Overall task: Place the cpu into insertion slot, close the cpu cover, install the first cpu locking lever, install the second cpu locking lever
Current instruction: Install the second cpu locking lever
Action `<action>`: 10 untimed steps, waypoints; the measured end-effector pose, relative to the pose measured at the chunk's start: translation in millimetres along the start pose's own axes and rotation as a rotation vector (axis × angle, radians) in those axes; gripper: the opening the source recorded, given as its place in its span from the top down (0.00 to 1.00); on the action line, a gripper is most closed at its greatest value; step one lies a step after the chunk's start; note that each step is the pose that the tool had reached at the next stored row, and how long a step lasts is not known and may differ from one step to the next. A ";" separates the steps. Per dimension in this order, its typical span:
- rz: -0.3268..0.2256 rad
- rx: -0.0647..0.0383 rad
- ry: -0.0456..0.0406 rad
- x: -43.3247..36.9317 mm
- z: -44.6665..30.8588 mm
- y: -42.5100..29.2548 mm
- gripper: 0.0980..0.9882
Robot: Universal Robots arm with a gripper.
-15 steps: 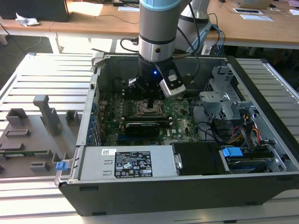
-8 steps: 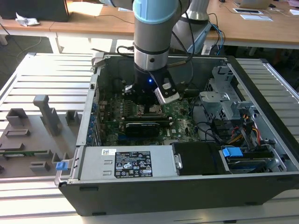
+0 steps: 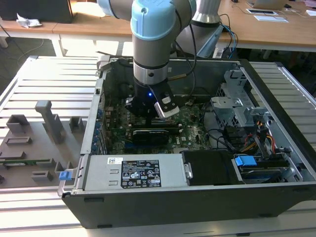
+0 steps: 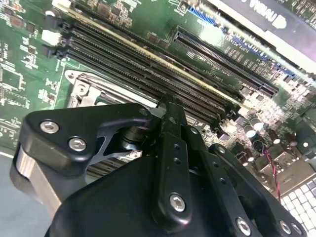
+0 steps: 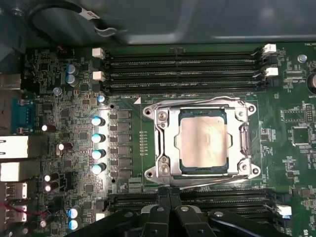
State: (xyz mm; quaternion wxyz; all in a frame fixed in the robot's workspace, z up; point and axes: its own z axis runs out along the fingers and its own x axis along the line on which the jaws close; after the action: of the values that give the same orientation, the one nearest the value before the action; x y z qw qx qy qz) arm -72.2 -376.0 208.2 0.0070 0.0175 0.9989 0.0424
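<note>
The gripper (image 5: 169,197) fingers, pressed together and apparently empty, hover just beside the lowered cpu cover (image 5: 163,143), which retains the seated cpu (image 5: 203,140) (levers seemingly latched).

The arm (image 3: 153,34) reaches straight down, its wrist vertical. The black pincer (image 5: 169,193) points downward with its two fingers (image 4: 170,116) pressed together, holding nothing.
</note>
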 end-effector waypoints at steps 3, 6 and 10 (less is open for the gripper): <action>-0.002 0.000 0.0004 3.1 3.4 1.5 0.99; -0.010 -0.011 0.0012 11.8 5.1 1.1 0.99; -0.020 -0.029 0.0021 18.1 7.0 0.9 0.99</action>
State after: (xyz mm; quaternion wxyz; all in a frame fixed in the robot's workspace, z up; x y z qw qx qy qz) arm -90.2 -373.9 201.1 0.0066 0.0074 0.9983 0.0568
